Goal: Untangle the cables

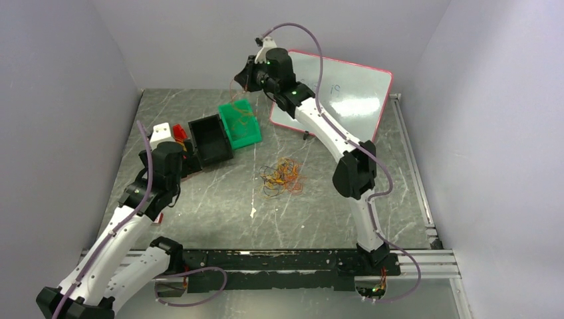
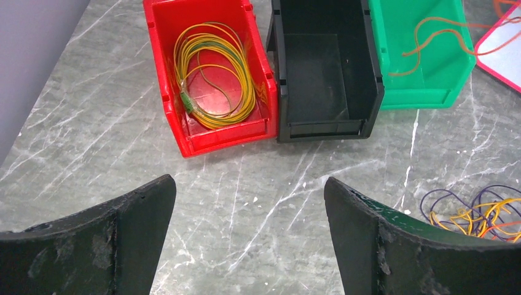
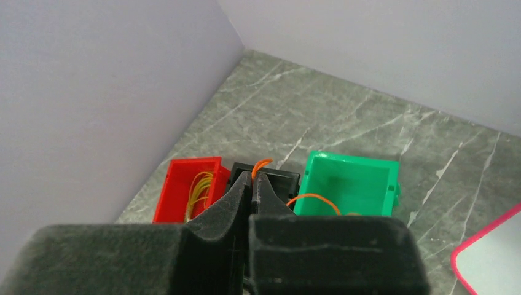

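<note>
Top view: faint writing on the whiteboard (image 1: 346, 90) at 1 o'clock was unreadable. The tangle (image 1: 282, 176) of cables lay mid-counter (image 1: 219, 206), with bins at its 10 o'clock.

Left wrist: the left claw (image 2: 249, 190) gaped wide, empty. Toward 12, the red bin (image 2: 227, 138) held a coiled yellow cable (image 2: 236, 67). The black bin (image 2: 325, 129) stood beside it, and the green bin (image 2: 418, 98) held an orange cable (image 2: 420, 26).

Right wrist: the right claw (image 3: 253, 178) was pinched tight on that orange cable.

Hand (image 2: 247, 181) wide open over marble table (image 2: 80, 123), red bin (image 2: 227, 138) with coiled yellow cable (image 2: 247, 86), black bin (image 2: 325, 129), green bin (image 2: 418, 98) with orange cable (image 2: 416, 37), tangled cables (image 2: 479, 212) lower right.
</note>
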`<state>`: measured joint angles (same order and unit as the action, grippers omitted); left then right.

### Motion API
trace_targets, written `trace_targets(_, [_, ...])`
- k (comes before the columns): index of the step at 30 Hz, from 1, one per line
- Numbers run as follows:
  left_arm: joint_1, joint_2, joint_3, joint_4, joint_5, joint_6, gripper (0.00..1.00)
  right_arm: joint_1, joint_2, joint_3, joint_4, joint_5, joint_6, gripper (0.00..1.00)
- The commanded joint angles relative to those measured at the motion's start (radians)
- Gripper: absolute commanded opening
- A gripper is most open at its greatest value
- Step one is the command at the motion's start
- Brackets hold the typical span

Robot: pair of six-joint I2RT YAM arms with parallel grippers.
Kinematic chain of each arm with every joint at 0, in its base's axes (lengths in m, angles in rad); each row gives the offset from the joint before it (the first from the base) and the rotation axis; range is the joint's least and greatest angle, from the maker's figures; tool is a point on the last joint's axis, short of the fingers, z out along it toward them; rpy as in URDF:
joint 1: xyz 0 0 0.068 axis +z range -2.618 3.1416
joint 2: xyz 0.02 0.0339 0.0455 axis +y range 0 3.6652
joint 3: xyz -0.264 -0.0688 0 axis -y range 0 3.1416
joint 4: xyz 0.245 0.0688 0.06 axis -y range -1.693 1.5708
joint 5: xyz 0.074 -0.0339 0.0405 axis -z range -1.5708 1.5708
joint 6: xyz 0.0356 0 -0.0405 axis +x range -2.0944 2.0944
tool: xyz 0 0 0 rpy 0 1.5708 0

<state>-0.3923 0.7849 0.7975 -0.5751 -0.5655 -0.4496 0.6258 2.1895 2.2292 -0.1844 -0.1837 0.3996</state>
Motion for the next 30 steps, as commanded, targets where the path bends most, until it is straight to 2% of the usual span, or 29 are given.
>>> trace_targets(1, [0.009,-0.006,0.009,-0.018,-0.027,-0.006,0.95,0.002,0.046,0.032,0.022,-0.022,-0.001,0.0])
trace_targets(11, [0.009,0.01,0.007,-0.005,-0.006,0.006,0.95,0.0,0.114,-0.016,0.004,-0.002,-0.02,0.0])
trace_targets(23, [0.009,0.001,0.004,-0.001,-0.002,0.007,0.95,0.001,0.251,0.02,-0.068,0.008,-0.018,0.01])
trace_targets(26, [0.01,0.002,0.003,0.0,0.0,0.008,0.95,0.002,0.269,0.02,-0.073,0.008,-0.022,0.06])
trace_targets(30, [0.009,0.004,0.004,0.001,0.003,0.009,0.95,0.002,0.281,0.019,-0.081,0.008,-0.032,0.23])
